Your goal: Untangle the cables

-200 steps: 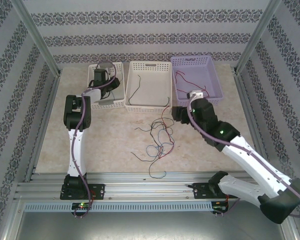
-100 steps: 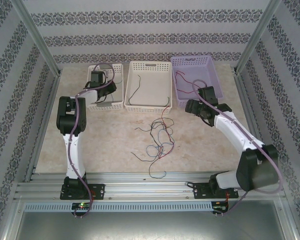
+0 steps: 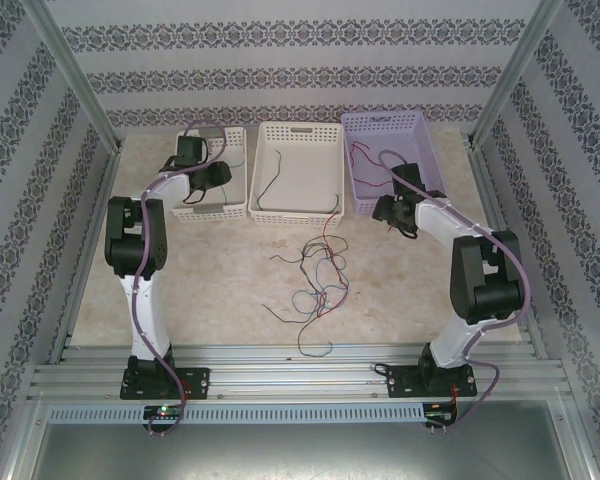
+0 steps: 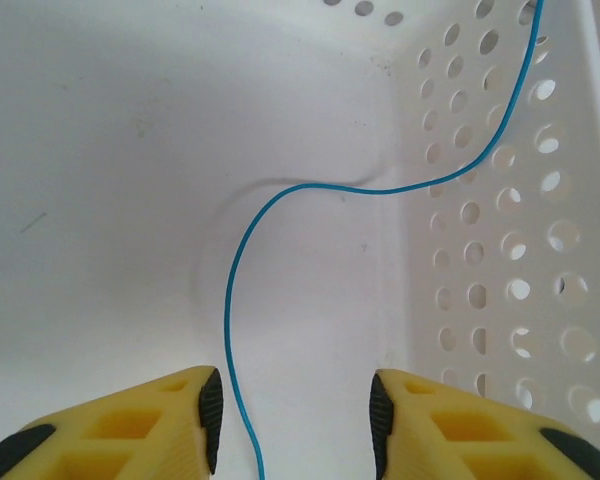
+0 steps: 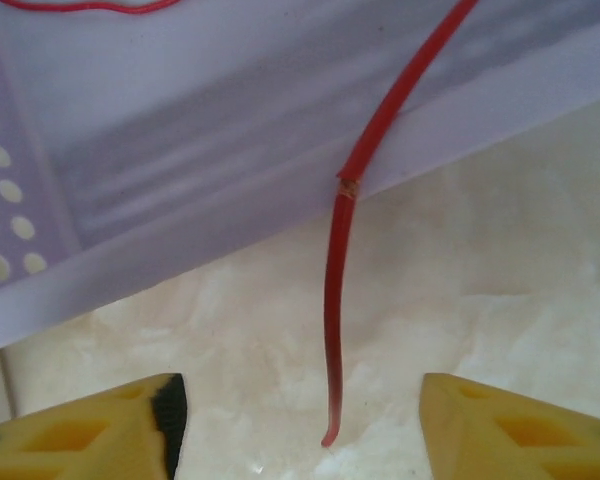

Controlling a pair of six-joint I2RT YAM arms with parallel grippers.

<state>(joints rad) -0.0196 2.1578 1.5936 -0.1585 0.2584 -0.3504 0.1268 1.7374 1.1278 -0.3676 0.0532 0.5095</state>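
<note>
Where my left gripper (image 4: 295, 425) hangs: inside the left white basket (image 4: 500, 260), facing its floor.
Left jaws: apart; I see the blue cable (image 4: 230, 290) pass between them, gripped by neither.
Blue cable's path: curves over the floor, then climbs the perforated wall.
Right gripper (image 5: 302, 420): at the purple basket (image 5: 230, 150), above the table (image 5: 500, 300).
Right jaws: apart, clamped on nothing.
Between them: the red cable (image 5: 337, 260), draped over the purple rim, with its loose end hanging down.
Tangle of cables (image 3: 315, 280): on the table before the middle basket (image 3: 298, 127), well apart from both grippers.
Black cable (image 3: 268, 187): inside the middle basket.
</note>
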